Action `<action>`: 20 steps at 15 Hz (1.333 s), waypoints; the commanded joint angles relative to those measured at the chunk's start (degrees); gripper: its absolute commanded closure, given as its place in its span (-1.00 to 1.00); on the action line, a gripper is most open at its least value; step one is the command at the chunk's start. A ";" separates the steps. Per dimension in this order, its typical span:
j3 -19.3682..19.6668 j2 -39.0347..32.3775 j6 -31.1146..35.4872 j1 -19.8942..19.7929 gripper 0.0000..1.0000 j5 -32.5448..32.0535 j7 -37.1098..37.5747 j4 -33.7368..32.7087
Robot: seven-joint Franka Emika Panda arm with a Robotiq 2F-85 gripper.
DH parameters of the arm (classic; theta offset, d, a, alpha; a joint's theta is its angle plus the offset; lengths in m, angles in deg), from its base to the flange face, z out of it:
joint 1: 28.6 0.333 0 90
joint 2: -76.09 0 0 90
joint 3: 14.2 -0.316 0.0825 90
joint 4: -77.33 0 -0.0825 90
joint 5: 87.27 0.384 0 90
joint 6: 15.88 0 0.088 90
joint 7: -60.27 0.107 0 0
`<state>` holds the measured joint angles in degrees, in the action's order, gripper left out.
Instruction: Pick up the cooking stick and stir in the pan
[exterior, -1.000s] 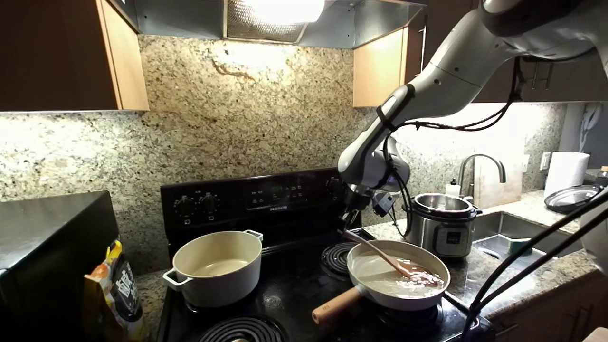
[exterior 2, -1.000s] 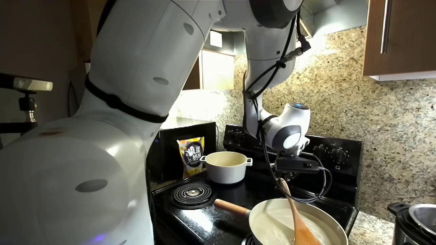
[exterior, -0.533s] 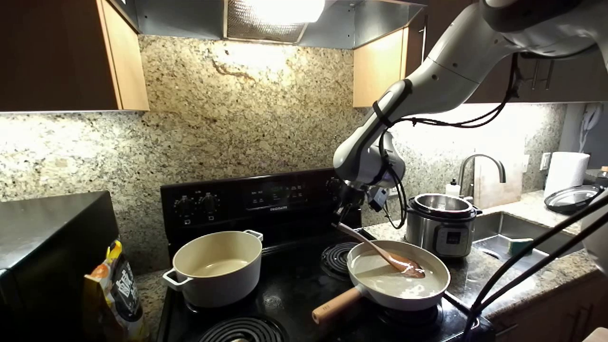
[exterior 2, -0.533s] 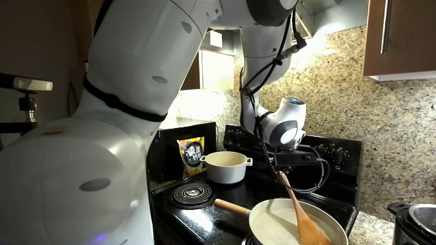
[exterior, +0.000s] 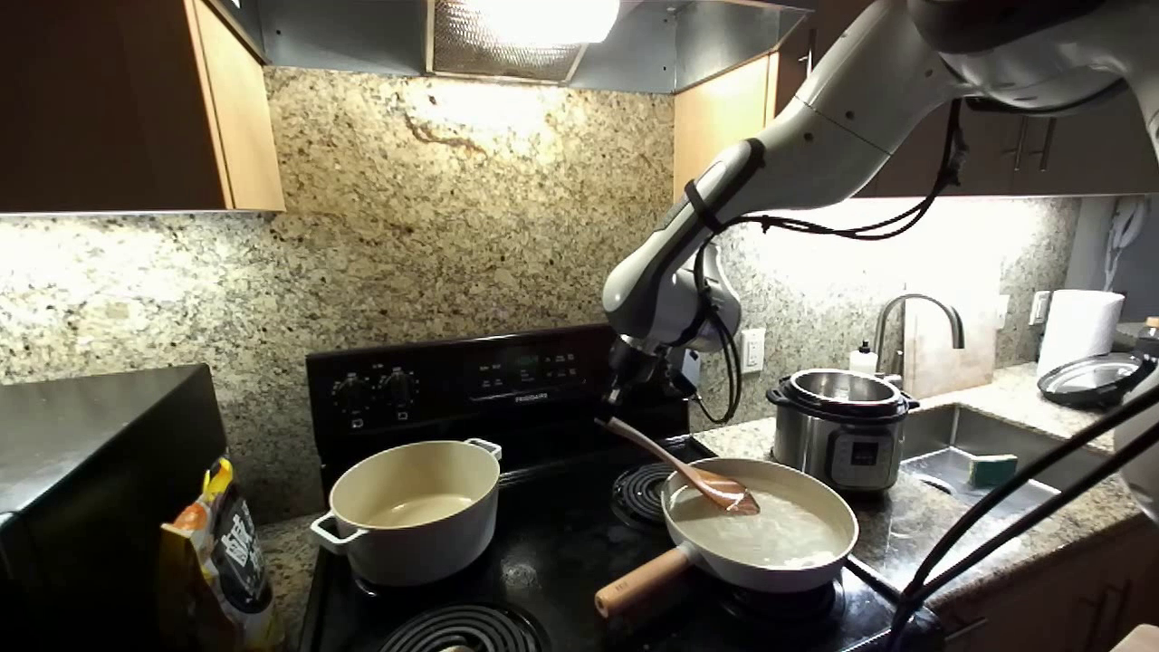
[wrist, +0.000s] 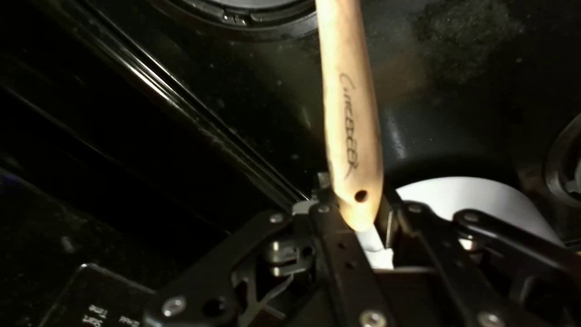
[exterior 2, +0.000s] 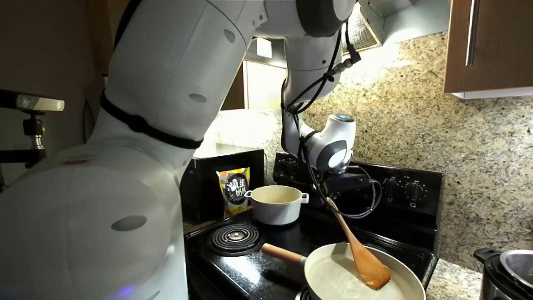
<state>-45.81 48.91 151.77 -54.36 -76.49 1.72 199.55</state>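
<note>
My gripper (wrist: 356, 195) is shut on the handle end of the cooking stick (wrist: 349, 113), which points away from it in the wrist view. In both exterior views the gripper (exterior: 608, 409) is low in front of the stove's back panel, left of the pan (exterior: 770, 575) in the first. The stick (exterior: 724, 489) slants down over the pan's rim, its reddish-brown blade inside the pan. In an exterior view the whole blade (exterior 2: 368, 266) shows over pale, cloudy liquid; I cannot tell if its tip touches it. The pan's wooden handle (exterior: 643, 581) points to the front left.
A cream two-handled pot (exterior: 416, 561) stands left of the pan on the stove. Behind the gripper is the stove's black control panel (exterior: 525, 380). A steel cooker (exterior: 842, 453) stands right of the pan. A yellow-black bag (exterior 2: 235, 191) leans by the microwave.
My gripper has moved left and slightly up in both exterior views, with the cooking stick in it. The blade has swept from the pan's right side to near its middle. The pan has not moved.
</note>
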 commanded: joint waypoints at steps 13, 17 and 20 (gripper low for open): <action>-23.88 -10.64 11.08 -22.05 0.79 3.94 -3.69 11.52; -25.77 -12.58 13.86 -28.92 0.79 -3.00 1.15 14.88; -25.74 -12.93 14.55 -32.95 0.79 -8.96 4.44 15.88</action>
<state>-69.86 36.57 163.85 -82.74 -80.42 2.53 213.16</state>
